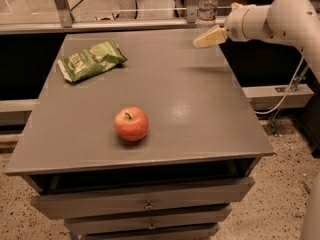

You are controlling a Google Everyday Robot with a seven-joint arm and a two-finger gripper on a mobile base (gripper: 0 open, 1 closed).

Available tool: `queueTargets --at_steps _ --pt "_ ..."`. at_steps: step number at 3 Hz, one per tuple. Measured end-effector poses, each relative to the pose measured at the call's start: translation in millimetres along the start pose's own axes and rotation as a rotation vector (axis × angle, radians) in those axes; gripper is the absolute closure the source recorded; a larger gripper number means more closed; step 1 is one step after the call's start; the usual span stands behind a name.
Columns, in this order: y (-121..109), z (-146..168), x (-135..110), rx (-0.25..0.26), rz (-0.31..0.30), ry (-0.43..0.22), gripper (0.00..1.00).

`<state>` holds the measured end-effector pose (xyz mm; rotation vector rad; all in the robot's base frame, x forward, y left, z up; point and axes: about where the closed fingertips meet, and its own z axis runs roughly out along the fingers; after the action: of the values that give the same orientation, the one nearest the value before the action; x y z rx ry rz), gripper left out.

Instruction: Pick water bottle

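The water bottle [207,6] stands upright at the far right corner of the worktop [200,109], close to the back edge, its white cap uppermost. The tool [211,35] hangs just in front of the bottle's lower part, above the worktop, at the end of the white arm [280,16] that reaches in from the right. Whether the tool is wide or narrow cannot be told from this view, and it holds nothing. It also cannot be told whether the tool touches the bottle.

The step in hand appears to be the final approach before the grasp. To do it well, the tool needs to be set wide enough to pass on both sides of the body, then moved in level so that the bottle sits centred in it before it closes. The ribbed middle section looks like the safest place to grip: high enough to clear the worktop, yet low enough that the bottle is unlikely to tip.

The bottle is probably light and thin-walled, so a sideways nudge could knock it over or push it off the back edge. A slow, straight advance and a gentle squeeze seem wise, followed by a straight lift.

The apple [131,124] and the green snack bag [90,60] lie well apart from the bottle and should not get in the way.
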<state>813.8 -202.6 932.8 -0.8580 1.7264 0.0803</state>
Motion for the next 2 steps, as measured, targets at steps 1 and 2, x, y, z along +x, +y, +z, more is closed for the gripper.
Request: queueTargets --at_steps 1,2 --pt "-12.5 20.1 3.8 0.035 0.045 -0.045 0.0" --pt "-18.3 41.6 9.0 0.045 0.097 -0.079 0.0"
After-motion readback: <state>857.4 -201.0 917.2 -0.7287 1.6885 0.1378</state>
